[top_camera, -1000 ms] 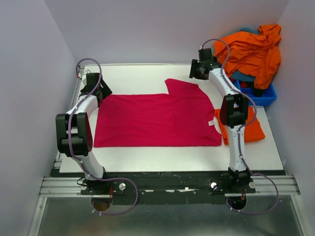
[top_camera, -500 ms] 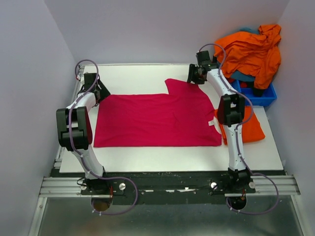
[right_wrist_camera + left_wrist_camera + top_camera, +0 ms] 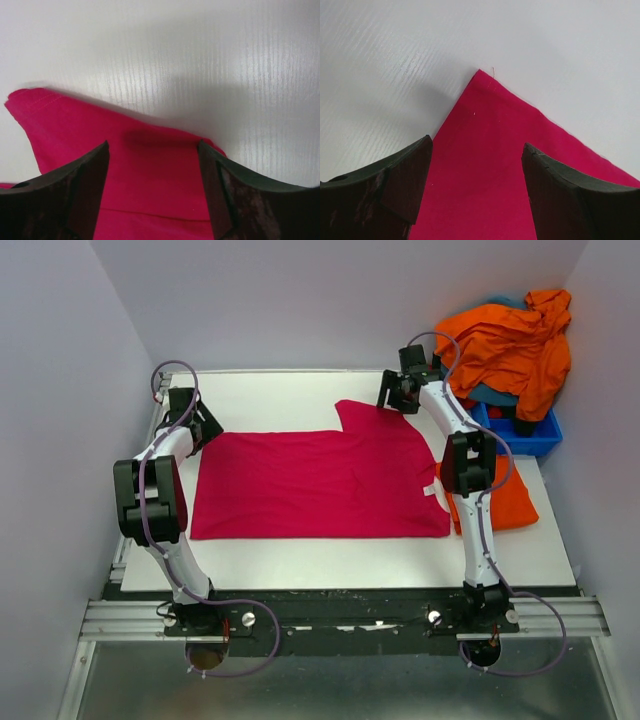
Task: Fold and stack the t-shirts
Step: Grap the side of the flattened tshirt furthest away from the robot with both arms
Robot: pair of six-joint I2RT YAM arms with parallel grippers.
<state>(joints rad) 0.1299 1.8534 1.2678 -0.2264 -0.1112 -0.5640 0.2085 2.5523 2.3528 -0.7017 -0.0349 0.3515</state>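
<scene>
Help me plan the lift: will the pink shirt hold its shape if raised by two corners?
Probably not: the pink shirt lies flat as a thin sheet, so it should sag between two grips. It is likely light, since its edge barely rises off the table.

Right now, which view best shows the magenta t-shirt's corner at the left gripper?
Left wrist: the magenta t-shirt's corner lies flat on the table, just ahead of the open left gripper. The top view shows it small, beside the gripper head. The right wrist view shows only the shirt's sleeve.
</scene>
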